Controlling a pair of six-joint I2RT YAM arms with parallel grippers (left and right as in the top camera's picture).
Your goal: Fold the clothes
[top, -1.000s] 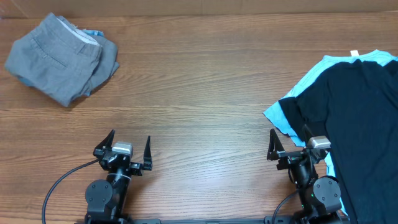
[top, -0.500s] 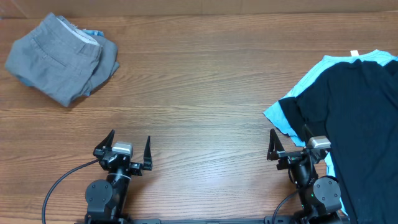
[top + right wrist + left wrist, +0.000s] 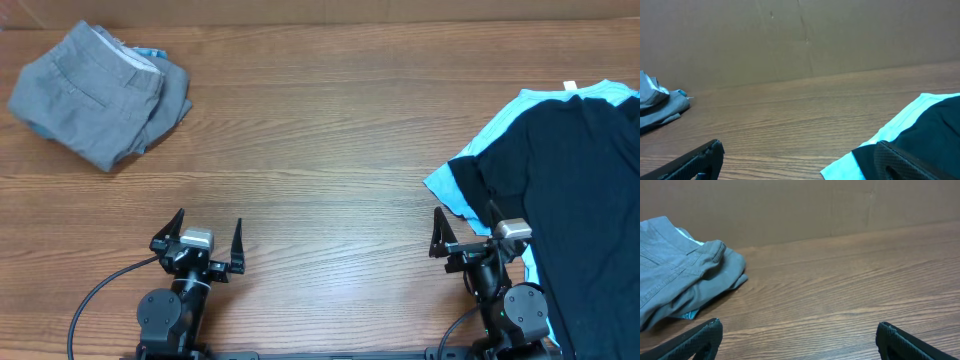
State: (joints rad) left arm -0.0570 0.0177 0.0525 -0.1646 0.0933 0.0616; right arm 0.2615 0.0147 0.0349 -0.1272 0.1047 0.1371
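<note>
Two grippers, both parked at the near edge of the worktop [image 3: 320, 150], both empty. Left gripper [image 3: 208, 230] at 7 o'clock, jaws spread wide over bare wood. Right gripper [image 3: 465, 228] at 5 o'clock, jaws likewise spread wide, its outer finger well above the edge of dark cloth.

Black T-shirt [image 3: 590, 200] lies at 3 to 4 o'clock, loosely spread and not yet folded, and runs out of the overhead picture on the right and bottom, so its full outline is unseen. It lies on a light-blue shirt [image 3: 447, 186], which shows past its hem and sleeve toward the worktop's centre. Grey trousers [image 3: 90, 90] sit bundled at 10 o'clock, well apart from everything else.

Judgement: folding has not begun; the T-shirt first needs pulling to the open middle and flattening.

Risks from here:
- A pinch at the T-shirt's near edge could take the light-blue layer with it, since the two lie flush there. Both garments would then travel together.
- Dragging the soft cotton across the blue shirt may bunch or shift the lower one even with a clean grasp.
- The right arm's base stands beside or on the cloth; a lift could snag fabric around it.
- The left gripper starts far from the T-shirt, so a one-armed pull would skew the cloth.
</note>
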